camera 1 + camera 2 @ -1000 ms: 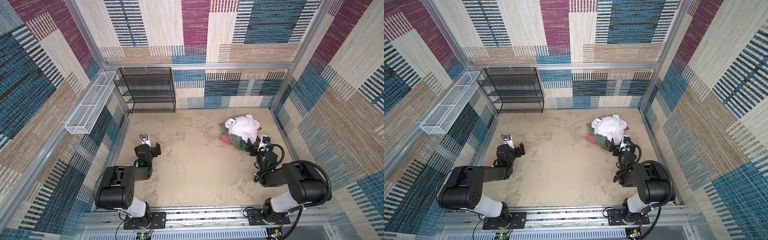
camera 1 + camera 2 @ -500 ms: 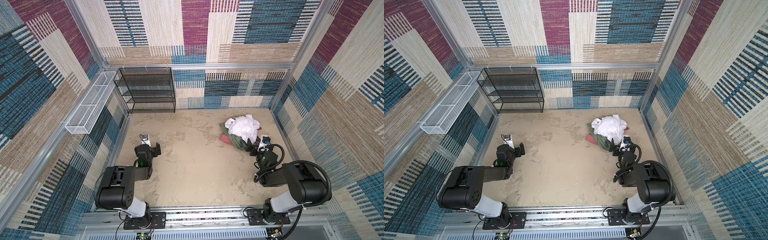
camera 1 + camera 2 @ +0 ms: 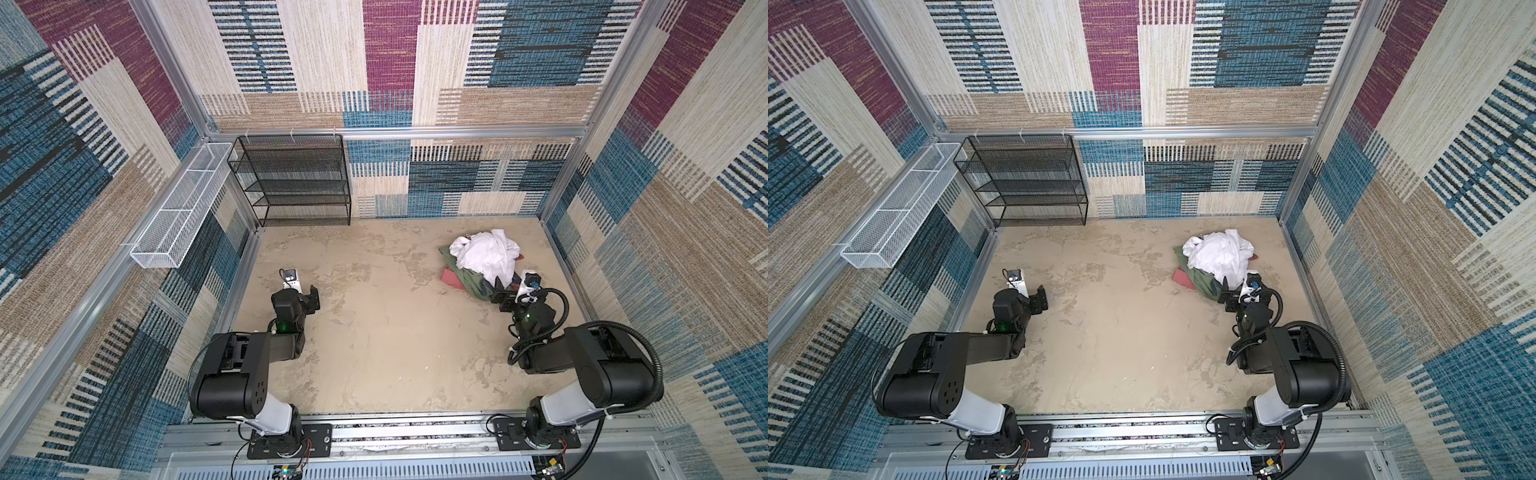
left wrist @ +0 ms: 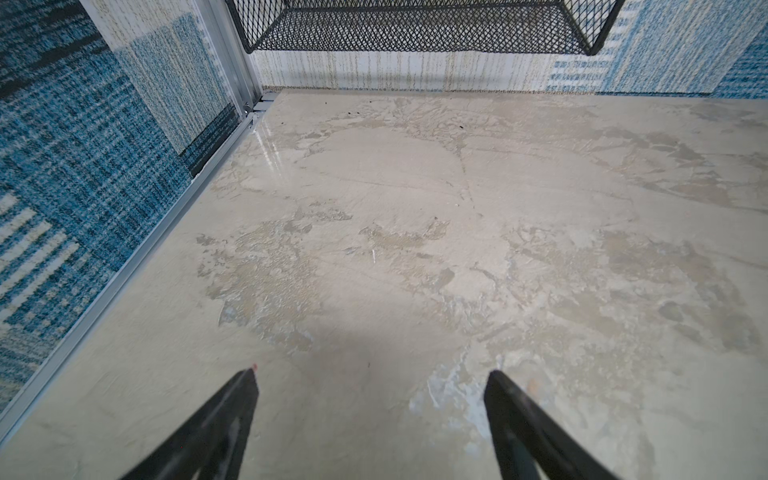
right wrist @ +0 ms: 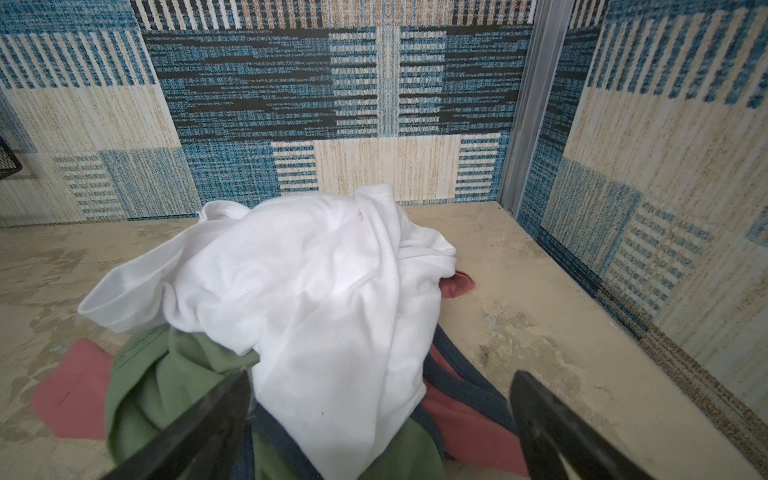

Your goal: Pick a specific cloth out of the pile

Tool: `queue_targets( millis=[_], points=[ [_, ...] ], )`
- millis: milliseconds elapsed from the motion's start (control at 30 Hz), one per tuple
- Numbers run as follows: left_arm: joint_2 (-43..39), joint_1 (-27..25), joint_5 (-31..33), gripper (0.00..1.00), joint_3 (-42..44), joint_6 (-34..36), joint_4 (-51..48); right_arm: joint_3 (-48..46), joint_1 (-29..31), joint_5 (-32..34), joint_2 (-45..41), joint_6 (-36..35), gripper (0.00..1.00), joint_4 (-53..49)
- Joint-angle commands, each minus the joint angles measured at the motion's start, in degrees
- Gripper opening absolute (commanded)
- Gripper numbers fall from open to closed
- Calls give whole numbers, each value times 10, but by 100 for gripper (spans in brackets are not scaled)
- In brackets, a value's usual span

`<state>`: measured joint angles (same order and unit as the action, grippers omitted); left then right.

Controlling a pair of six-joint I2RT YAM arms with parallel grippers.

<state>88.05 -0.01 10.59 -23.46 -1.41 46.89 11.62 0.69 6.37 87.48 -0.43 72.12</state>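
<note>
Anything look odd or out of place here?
Only the pile: the cloth is buried under the white garment and the olive-green garment, with just red edges showing. Nothing looks spilled or damaged.

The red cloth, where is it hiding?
In both top views the red cloth lies on the right side of the table, mostly buried under the white garment and green garment.

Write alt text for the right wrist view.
The open right gripper faces the pile: a white garment draped over an olive-green garment, with the brick-red cloth, trimmed grey-blue, showing underneath. Beige table and blue patterned walls lie behind.
</note>
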Motion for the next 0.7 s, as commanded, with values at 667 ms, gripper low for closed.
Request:
queue_targets(
  millis=[667],
  points=[
    [-209, -68, -23, 61, -166, -153, -453, 341, 223, 8, -75, 85, 64, -641]
  ],
)
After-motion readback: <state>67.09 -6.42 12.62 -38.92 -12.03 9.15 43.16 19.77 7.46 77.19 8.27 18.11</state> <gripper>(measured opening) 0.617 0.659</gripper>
